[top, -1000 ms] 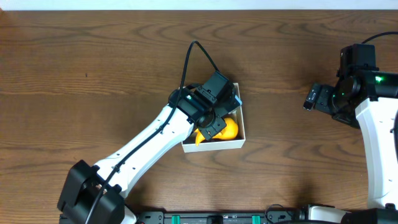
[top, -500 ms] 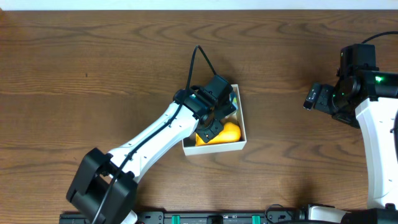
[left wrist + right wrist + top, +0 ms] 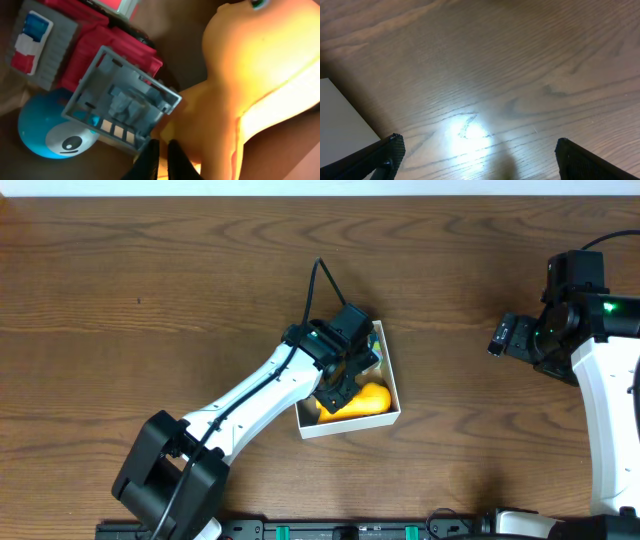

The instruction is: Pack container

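The container [image 3: 352, 425] is a shallow white-walled box at the table's middle. It holds a yellow toy [image 3: 366, 399], which fills the right of the left wrist view [image 3: 260, 75]. A red and grey truck toy [image 3: 100, 50] and a blue ball with an eye [image 3: 47, 131] also lie on its brown floor. My left gripper [image 3: 341, 383] reaches down into the box. Its fingers [image 3: 162, 160] are shut, tips against the yellow toy beside the truck's grey part. My right gripper [image 3: 506, 338] is open and empty over bare wood [image 3: 480, 155], far right of the box.
The wooden table [image 3: 150, 300] surrounds the box. The left arm [image 3: 250, 405] lies diagonally from the front edge to the box. A white surface [image 3: 340, 125] shows at the left edge of the right wrist view.
The left gripper has pressed further into the box. The box has slid and turned slightly toward the front right. The right arm has not moved.
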Controlling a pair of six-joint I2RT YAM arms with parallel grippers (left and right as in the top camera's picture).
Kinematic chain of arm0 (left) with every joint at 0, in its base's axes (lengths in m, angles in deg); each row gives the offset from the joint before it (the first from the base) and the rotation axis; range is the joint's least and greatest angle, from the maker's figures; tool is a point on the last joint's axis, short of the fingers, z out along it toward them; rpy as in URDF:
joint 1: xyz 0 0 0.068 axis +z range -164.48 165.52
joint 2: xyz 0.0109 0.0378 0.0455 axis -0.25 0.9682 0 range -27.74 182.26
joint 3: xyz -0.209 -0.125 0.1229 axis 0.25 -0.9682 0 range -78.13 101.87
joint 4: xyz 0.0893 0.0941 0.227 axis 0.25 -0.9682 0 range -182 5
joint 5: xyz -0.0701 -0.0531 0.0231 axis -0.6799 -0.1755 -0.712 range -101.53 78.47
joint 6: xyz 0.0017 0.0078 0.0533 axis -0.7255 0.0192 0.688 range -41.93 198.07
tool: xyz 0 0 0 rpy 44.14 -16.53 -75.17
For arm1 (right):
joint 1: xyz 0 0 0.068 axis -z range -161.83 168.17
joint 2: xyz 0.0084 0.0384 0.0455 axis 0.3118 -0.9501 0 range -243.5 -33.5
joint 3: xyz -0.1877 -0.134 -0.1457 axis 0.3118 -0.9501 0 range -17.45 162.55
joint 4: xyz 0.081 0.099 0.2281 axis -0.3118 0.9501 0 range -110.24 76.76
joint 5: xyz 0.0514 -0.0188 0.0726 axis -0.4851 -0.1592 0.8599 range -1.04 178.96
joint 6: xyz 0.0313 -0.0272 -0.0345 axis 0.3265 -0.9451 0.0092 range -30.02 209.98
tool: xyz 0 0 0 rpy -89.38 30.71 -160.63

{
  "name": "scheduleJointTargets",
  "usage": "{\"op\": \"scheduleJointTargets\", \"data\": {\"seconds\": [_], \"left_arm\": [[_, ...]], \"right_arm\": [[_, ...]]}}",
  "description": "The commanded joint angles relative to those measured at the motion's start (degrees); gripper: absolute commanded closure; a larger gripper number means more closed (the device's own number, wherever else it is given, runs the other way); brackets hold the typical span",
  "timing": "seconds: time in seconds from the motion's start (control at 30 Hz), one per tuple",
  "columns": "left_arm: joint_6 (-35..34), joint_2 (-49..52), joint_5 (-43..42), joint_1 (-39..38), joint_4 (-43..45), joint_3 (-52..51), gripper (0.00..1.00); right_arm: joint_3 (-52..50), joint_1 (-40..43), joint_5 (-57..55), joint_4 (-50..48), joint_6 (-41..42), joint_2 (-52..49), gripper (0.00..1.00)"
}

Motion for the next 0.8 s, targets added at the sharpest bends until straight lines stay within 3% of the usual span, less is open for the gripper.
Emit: {"op": "scheduleJointTargets", "data": {"seconds": [0.0,0.03,0.1,0.2,0.27,0.43,0.67,0.77], "left_arm": [[-0.3,-1.6,-0.3,0.9,-1.7,1.0,0.91],[-0.3,-2.3,-0.3,1.0,-2.1,1.5,0.85],[-0.3,-4.7,-0.3,1.2,-2.6,2.1,0.56],[-0.3,-9.1,1.0,1.2,-2.6,2.3,0.54],[-0.3,-12.1,2.4,1.2,-2.6,2.3,0.44],[-1.3,-15.7,2.4,1.2,-2.1,2.3,0.43],[-2.1,-12.4,-2.1,1.1,-1.9,2.2,0.44],[-2.1,-10.1,-3.0,1.0,-1.5,2.2,0.52]], "right_arm": [[-0.3,0.3,0.2,-0.1,-0.7,0.1,0.01],[-0.3,0.3,0.2,-0.1,-0.7,0.1,0.01],[-0.3,0.3,0.2,-0.1,-0.7,0.1,0.01],[-0.3,0.3,0.2,-0.1,-0.7,0.1,0.01],[-0.3,0.3,0.2,-0.1,-0.7,0.1,0.01],[-0.3,0.3,0.2,-0.2,-0.7,0.1,0.01],[-0.3,0.3,0.2,-0.2,-0.7,0.1,0.01],[-0.3,0.3,0.2,-0.2,-0.7,0.1,0.01]]}}
